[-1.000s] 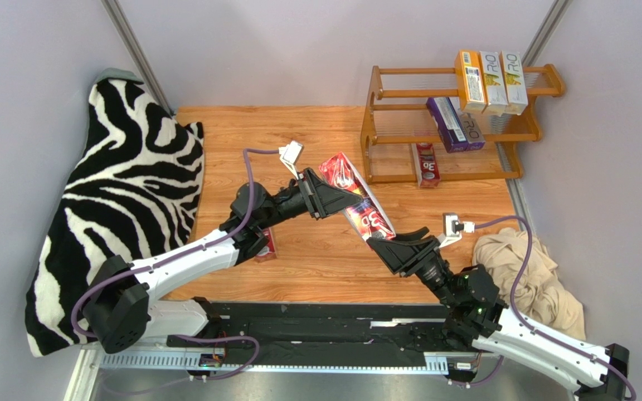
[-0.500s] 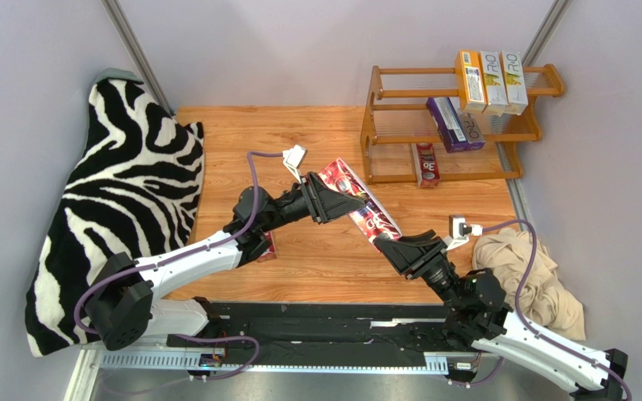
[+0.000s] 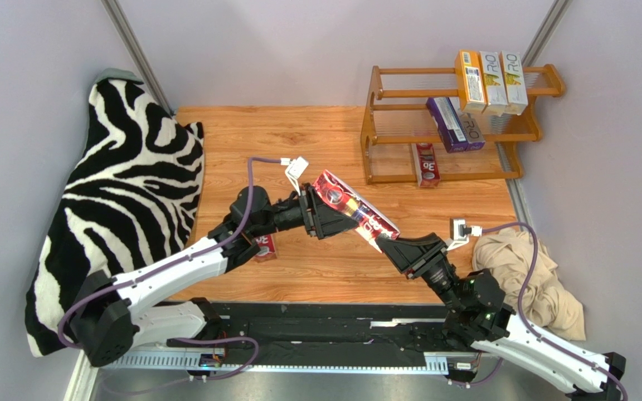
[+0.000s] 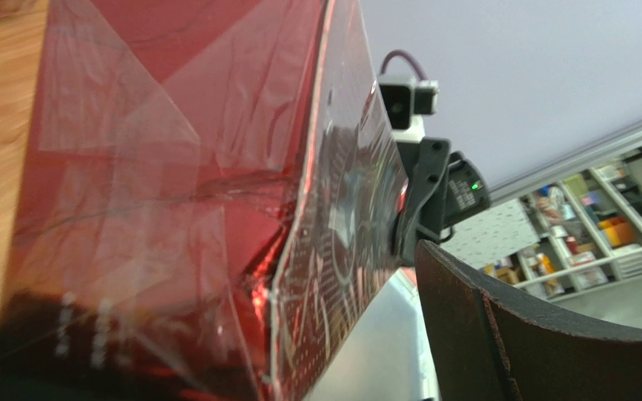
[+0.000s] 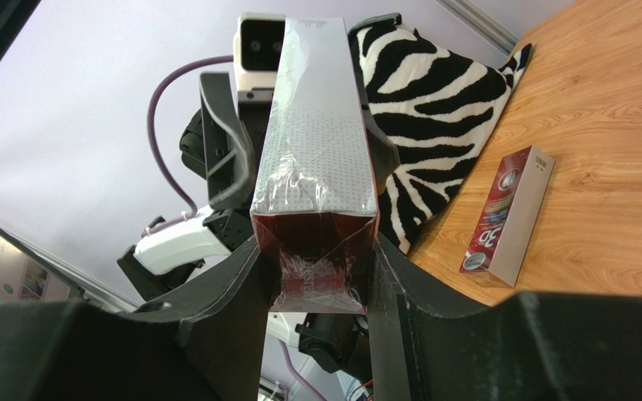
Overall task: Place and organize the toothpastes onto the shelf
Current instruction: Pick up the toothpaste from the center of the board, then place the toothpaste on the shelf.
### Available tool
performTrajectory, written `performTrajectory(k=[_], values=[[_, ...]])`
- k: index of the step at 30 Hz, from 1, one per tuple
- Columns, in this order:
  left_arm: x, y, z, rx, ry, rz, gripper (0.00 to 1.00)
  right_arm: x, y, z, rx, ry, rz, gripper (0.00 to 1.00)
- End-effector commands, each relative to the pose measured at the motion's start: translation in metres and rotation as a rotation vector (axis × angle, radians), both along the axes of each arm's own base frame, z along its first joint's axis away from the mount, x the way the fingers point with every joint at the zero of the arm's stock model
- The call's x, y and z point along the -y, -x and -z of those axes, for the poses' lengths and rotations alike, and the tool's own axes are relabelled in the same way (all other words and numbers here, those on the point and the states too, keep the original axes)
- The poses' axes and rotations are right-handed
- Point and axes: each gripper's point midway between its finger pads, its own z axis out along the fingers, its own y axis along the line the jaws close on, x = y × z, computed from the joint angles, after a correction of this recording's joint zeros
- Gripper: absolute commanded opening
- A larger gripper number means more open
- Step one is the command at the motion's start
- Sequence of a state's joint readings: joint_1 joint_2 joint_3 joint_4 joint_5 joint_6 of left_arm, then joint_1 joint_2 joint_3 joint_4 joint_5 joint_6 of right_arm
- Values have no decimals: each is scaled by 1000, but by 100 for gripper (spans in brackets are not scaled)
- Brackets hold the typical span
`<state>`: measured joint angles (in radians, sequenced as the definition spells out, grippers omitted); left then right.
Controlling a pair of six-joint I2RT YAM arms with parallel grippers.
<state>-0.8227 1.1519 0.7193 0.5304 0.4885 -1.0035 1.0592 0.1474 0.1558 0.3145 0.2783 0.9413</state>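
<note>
A red toothpaste carton [image 3: 354, 213] hangs above the table between my two grippers. My right gripper [image 3: 390, 245] is shut on its near end, and both fingers press the carton's sides [image 5: 312, 142] in the right wrist view. My left gripper [image 3: 331, 217] stands open around the far end. In the left wrist view a gap shows between the carton [image 4: 174, 184] and my finger [image 4: 508, 334]. A second red carton [image 3: 266, 246] lies on the table under the left arm. The shelf [image 3: 366, 125] holds three cartons on top [image 3: 492, 81], two purple ones [image 3: 454, 124] in the middle and a red one [image 3: 426, 164] at the bottom.
A zebra-print rug [image 3: 123, 192] covers the table's left edge. A beige cloth [image 3: 521, 267] lies at the right, beside the right arm. Grey walls close in the back and both sides.
My right gripper has shut on the carton's near end. My left gripper, which held the carton, has opened. The carton has tipped slightly lower and shifted left.
</note>
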Motion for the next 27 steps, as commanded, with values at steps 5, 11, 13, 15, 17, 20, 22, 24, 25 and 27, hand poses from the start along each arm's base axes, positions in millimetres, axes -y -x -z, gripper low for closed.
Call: performTrajectory(k=[5, 11, 13, 15, 17, 20, 22, 24, 25, 27], values=[[-45, 25, 38, 126, -248, -30, 89, 22, -19, 14, -105, -20, 135, 19], [-65, 30, 49, 144, -351, -61, 89, 27, -30, 30, -170, 3, 201, 11], [-66, 31, 51, 148, -362, -58, 89, 29, -32, 36, -199, 14, 213, 10], [-69, 32, 53, 145, -381, -60, 89, 34, -36, 42, -234, 11, 245, 9], [-70, 32, 54, 147, -387, -62, 89, 39, -40, 50, -265, 10, 280, 8], [-72, 32, 53, 154, -381, -74, 89, 45, -46, 69, -312, 25, 327, 7], [-74, 32, 54, 155, -387, -77, 89, 49, -48, 74, -332, 18, 350, 6], [-75, 32, 56, 155, -397, -80, 89, 53, -52, 79, -345, 21, 382, 6], [-75, 32, 57, 155, -400, -79, 89, 54, -53, 83, -359, 35, 393, 6], [-76, 31, 58, 154, -407, -85, 89, 58, -55, 83, -373, 40, 415, 5]])
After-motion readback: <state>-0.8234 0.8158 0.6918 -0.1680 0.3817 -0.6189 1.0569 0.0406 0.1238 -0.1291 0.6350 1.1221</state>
